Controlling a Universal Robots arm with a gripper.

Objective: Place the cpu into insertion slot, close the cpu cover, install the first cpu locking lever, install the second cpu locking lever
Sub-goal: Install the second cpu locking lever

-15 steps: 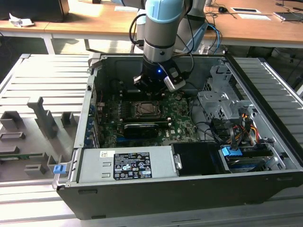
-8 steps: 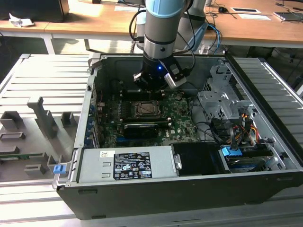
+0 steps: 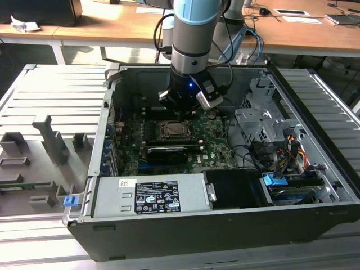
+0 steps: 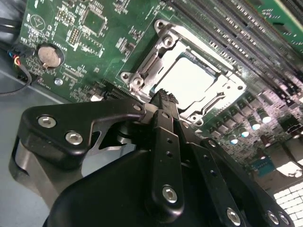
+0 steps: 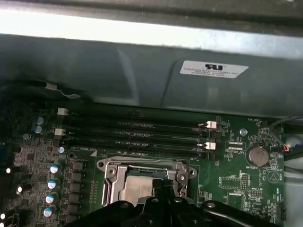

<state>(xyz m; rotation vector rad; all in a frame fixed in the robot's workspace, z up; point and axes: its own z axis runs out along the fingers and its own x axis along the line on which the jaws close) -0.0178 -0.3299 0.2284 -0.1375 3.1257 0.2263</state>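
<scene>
The cpu [image 4: 189,82] lies flat in the insertion slot [image 5: 106,172], its dull silver face up, so the pin field is hidden. Around the chip the cpu cover [image 4: 226,91] is folded down level on the socket. My gripper [image 4: 163,97] hangs over the socket's edge with its black fingers pressed together and nothing between them. In the first wrist view the gripper [image 5: 158,188] overlaps the near side of the cpu [image 5: 135,189]. From the exterior view the gripper [image 3: 179,106] is low inside the open computer case, just behind the cpu [image 3: 170,130].
Long black memory slots [image 5: 137,135] run beside the socket, and a coin battery [image 5: 258,155] sits past them. A black expansion card [image 3: 167,153] lies in front of the socket. The power supply [image 3: 149,196], drive cage [image 3: 261,121] and loose cables [image 3: 270,152] crowd the case.
</scene>
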